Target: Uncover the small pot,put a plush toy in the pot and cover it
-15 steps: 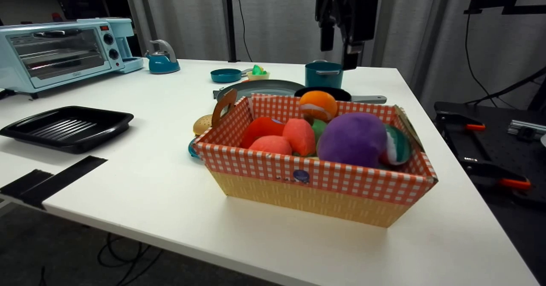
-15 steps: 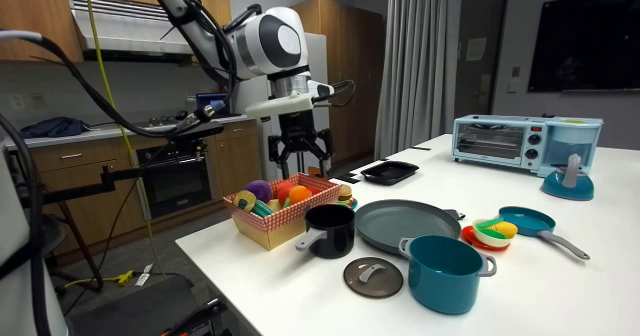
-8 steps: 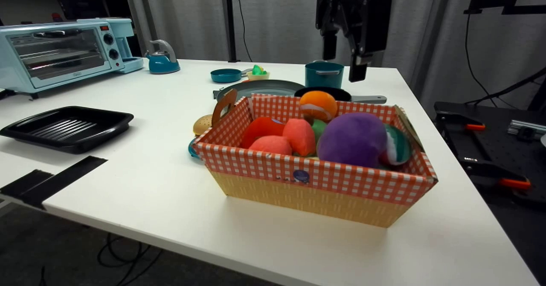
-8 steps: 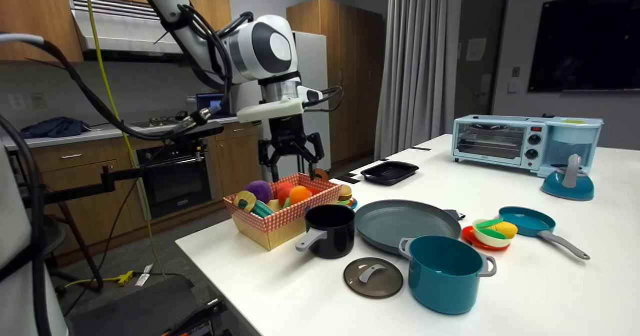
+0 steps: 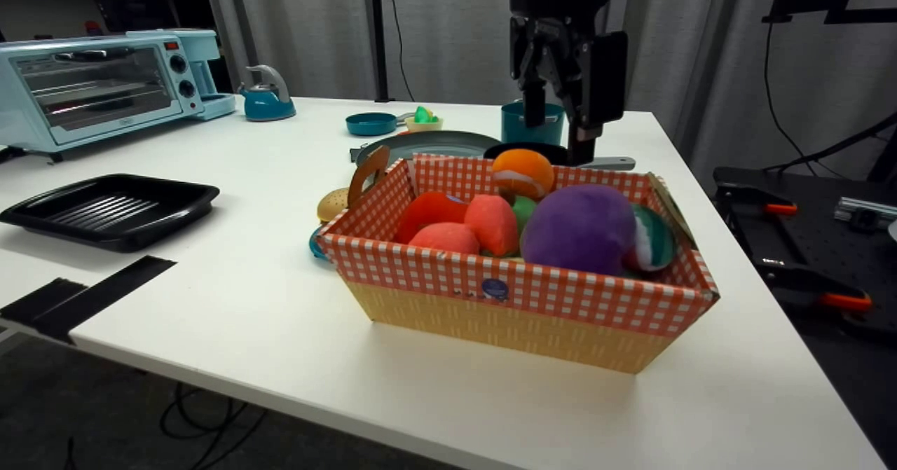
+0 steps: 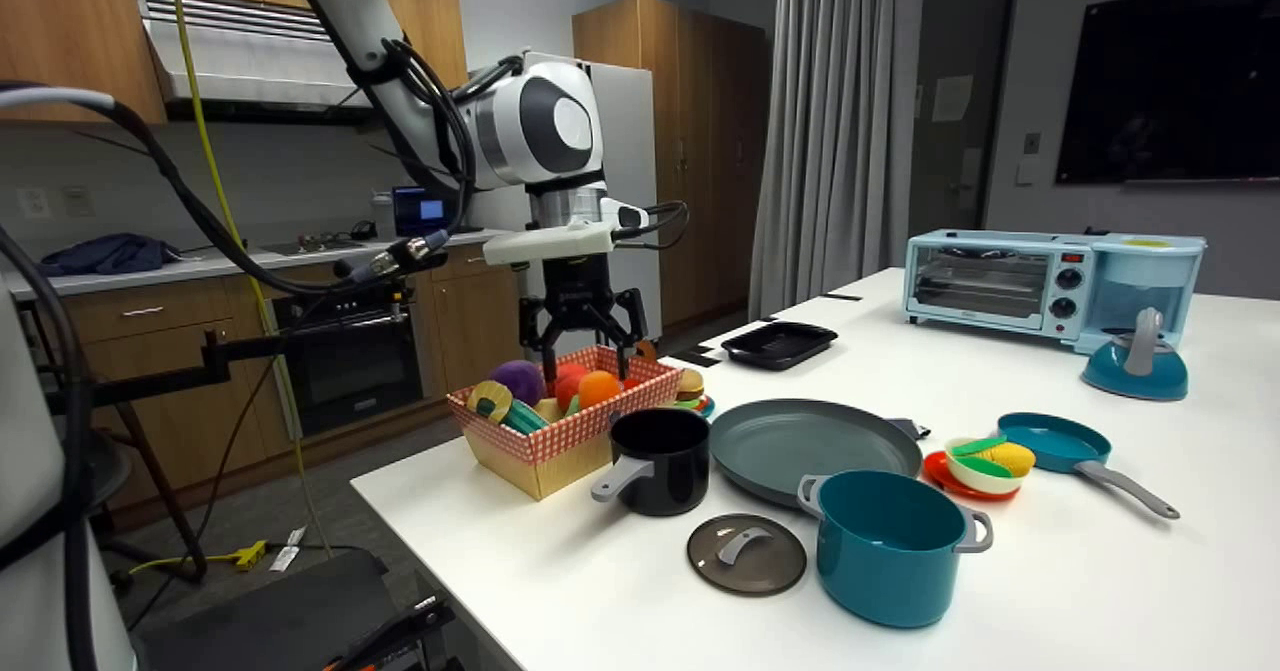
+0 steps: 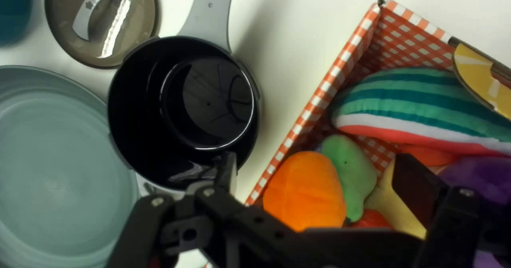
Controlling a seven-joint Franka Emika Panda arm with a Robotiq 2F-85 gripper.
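The orange plush [image 5: 523, 174] lies in the checkered basket [image 5: 504, 330] against a long wall; it also shows in the wrist view [image 7: 305, 192]. My gripper [image 6: 585, 366] is open and empty over the basket. In the wrist view its fingers stand apart on both sides of the orange plush, not visibly touching it. The teal pot [image 6: 885, 576] with grey handles stands open on the table; no teal lid shows. A smoky see-through lid [image 6: 748, 556] lies flat between it and a black saucepan [image 6: 660, 486], which is also open.
The basket also holds a purple plush [image 5: 580, 228], red and green plushes and a watermelon plush [image 7: 423, 104]. A grey-green flat pan [image 6: 810, 446] lies beside the saucepan. A black tray [image 5: 112, 211], toaster oven [image 5: 105, 85] and kettle [image 6: 1140, 366] stand farther off.
My gripper has come down toward the basket, with a slight sideways shift, and its fingers remain open. The plushes, pots and lid have not moved.
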